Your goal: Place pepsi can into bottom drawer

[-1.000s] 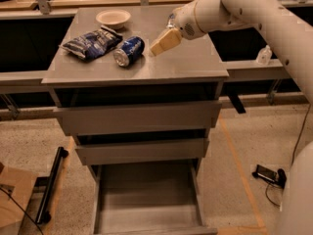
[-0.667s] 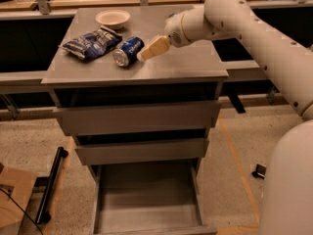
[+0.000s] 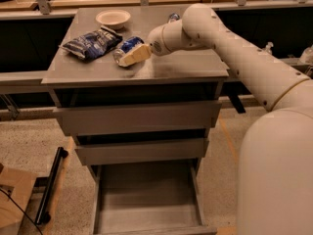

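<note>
The pincer is right at the pepsi can lying on the tabletop — spread or pinching, one cannot tell. The bottom drawer is pulled out.

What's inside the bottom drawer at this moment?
The bottom drawer shows only bare grey floor. Its rear is hidden under the middle drawer. The pepsi can lies on the cabinet top, gripper at it.

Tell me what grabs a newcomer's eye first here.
The big white arm extending in from the right dominates, its gripper right at the pepsi can lying on the grey cabinet top, beside a crinkled blue chip bag. Below, the bottom drawer stands pulled open, its bare grey floor showing.
</note>
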